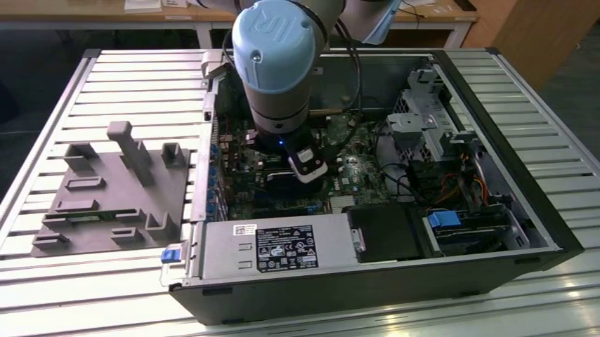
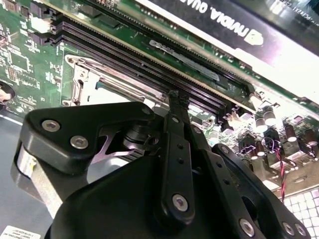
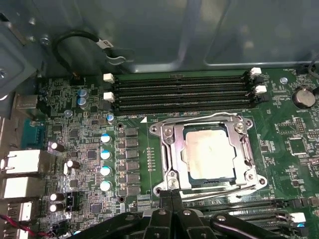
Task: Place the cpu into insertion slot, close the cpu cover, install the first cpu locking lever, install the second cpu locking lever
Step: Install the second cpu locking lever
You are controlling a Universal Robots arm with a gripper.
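In the first wrist view the cpu (image 3: 208, 152) lies flat in the insertion slot (image 3: 158, 130), its pale metal top showing through the window of the cpu cover (image 3: 171, 149), which lies down over it. One wire locking lever (image 3: 199, 118) runs along the socket side by the memory slots. The other lever (image 3: 224, 192) runs along the opposite side. My gripper (image 3: 172, 195) is shut, with nothing seen between its fingers, and its tips sit at the socket corner beside that second lever. The second wrist view has the black fingers (image 2: 178, 107) pressed together beside the socket's metal edge (image 2: 82, 74). In the exterior view the gripper (image 1: 308, 172) hangs inside the open computer case.
Long black memory slots (image 3: 182, 92) lie beside the socket, with capacitors (image 3: 105, 154) on another side. A graphics card (image 2: 224, 25) stands close by. The case wall (image 1: 487, 140), drive cage (image 1: 422, 119) and power supply (image 1: 281, 246) ring the board. A grey fixture (image 1: 112, 189) sits on the slatted table at the exterior view's left.
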